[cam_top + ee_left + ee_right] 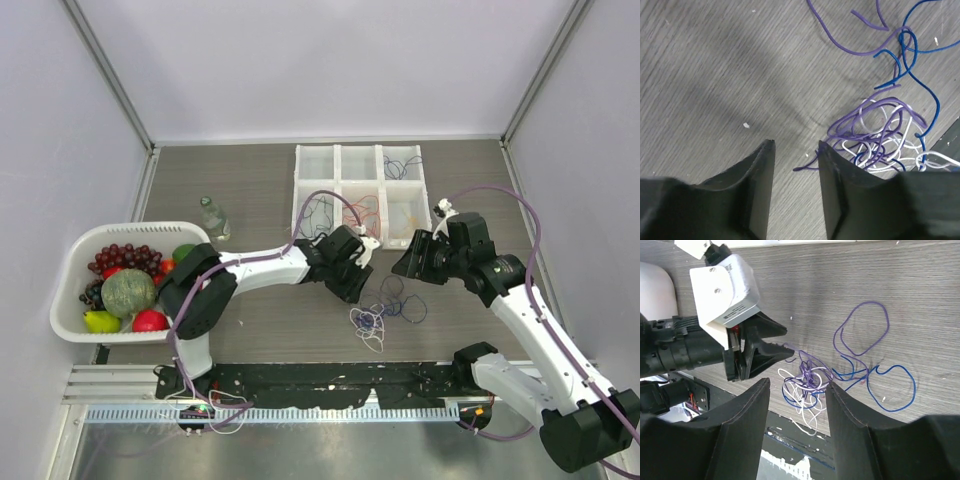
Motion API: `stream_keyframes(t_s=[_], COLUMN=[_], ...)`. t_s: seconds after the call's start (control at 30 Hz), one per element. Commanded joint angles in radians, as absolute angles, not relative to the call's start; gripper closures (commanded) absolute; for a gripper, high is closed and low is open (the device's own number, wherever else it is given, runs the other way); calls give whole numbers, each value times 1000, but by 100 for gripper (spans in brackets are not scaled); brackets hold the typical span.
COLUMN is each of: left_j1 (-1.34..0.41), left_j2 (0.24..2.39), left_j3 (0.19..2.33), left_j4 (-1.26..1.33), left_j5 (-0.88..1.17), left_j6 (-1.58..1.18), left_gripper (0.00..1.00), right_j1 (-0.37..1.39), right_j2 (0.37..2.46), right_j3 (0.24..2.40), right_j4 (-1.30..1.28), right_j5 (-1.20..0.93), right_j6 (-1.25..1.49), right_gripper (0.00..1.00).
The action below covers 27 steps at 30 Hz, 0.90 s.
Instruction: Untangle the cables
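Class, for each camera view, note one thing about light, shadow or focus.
Top view: even, soft light, cables thin but sharp. Left wrist view: broad soft shadows cross the table; the fingers are dark, featureless. Right wrist view: cables crisp, faint shadow beside the left gripper.

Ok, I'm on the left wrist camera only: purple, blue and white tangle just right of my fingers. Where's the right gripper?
Observer: The right gripper is open and empty, up off the table to the right of the tangle, with the clump framed between its fingers.
Operator: Do the strands leaving the top of my picture end soon?
Observer: No. In the right wrist view they spread out as a wide purple loop and a blue loop, both flat on the table beside the clump.
Operator: Anything sorted yet?
Observer: Yes. A white six-compartment tray stands beyond both grippers; one near compartment holds black wires, the next red wires.
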<state>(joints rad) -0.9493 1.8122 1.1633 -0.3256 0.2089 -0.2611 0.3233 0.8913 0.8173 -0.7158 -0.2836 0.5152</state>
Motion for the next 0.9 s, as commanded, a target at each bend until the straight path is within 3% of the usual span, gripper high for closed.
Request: stream_keyframes(t_s=[0.0,0.13,0.17,0.3,0.5,0.7,0.83,0.87], left_j1=[-968,-973,-971,-973,-974,-974,-973,-974], left_j2=[1807,1724,1700,1579,1447,1370,1319,1313], left_j3=[1261,1302,1307,1316,1388,1548,1666,1696], left_j4=[-337,-414,-435,-503,-609,-686,-687,-689], left_j5=[138,37,37,69,69,83,133,135], left_j6=[-247,-250,-252,-265,-316,-383,-413,-416], left_gripper=[69,96,100,100,100,100,100,100], right_j1=[324,324,328,373,455,546,641,669], right_j2=[873,911,919,905,796,854,984,1003], right_j3=[824,801,799,793,721,716,767,781], right_j4=[-703,-657,-638,-524,-244,-106,-17,-6], right_j5=[-304,-360,-379,-419,-503,-422,-285,-275], right_j6=[535,525,519,476,468,477,476,480], right_gripper=[46,43,36,27,25,25,34,41])
